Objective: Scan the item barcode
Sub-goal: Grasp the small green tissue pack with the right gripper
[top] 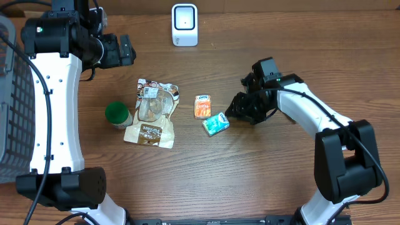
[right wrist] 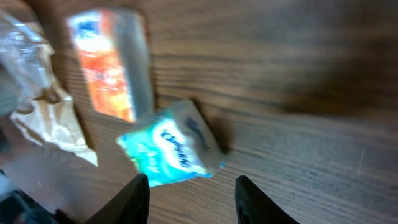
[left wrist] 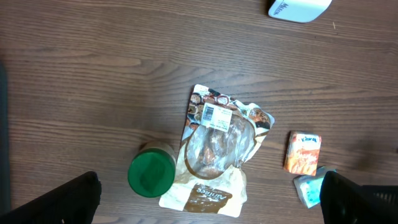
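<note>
The white barcode scanner [top: 184, 25] stands at the back of the table; its base also shows in the left wrist view [left wrist: 297, 7]. A teal tissue pack [top: 215, 123] lies at mid-table, seen close up in the right wrist view [right wrist: 171, 146]. My right gripper [top: 234, 111] is just right of it, low over the wood. Its jaws [right wrist: 194, 200] are open, with only bare table between them, and the pack lies just beyond the tips. My left gripper [top: 125, 50] hangs high at the back left, wide open [left wrist: 205, 202] and holding nothing.
An orange pack [top: 202, 106] lies beside the teal one. A brown-and-clear snack pouch [top: 152, 112] with a barcode label [left wrist: 217, 115] and a green-lidded jar [top: 117, 114] sit left of centre. A grey basket [top: 9, 106] stands at the left edge.
</note>
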You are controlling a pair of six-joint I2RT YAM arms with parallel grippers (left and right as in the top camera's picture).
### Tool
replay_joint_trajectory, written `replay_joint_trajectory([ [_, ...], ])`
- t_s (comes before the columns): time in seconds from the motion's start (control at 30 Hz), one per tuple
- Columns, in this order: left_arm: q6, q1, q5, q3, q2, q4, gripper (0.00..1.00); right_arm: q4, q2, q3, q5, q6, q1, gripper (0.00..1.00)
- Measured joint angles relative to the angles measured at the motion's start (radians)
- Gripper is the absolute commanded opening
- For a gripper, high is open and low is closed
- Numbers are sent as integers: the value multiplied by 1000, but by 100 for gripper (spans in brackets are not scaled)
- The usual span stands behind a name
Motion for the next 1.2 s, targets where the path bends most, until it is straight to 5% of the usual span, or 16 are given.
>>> replay_joint_trajectory([
  [0.3,0,0,0,0,0,0,99,186,3,-37,0,43,0,45],
  [0.63,0,0,0,0,0,0,100,356,3,-37,79,122,47,24],
  [0.87,0,0,0,0,0,0,99,356,3,-37,198,229,177,5],
  [1.2,0,0,0,0,0,0,100,191,3,-37,303,301,199,4],
])
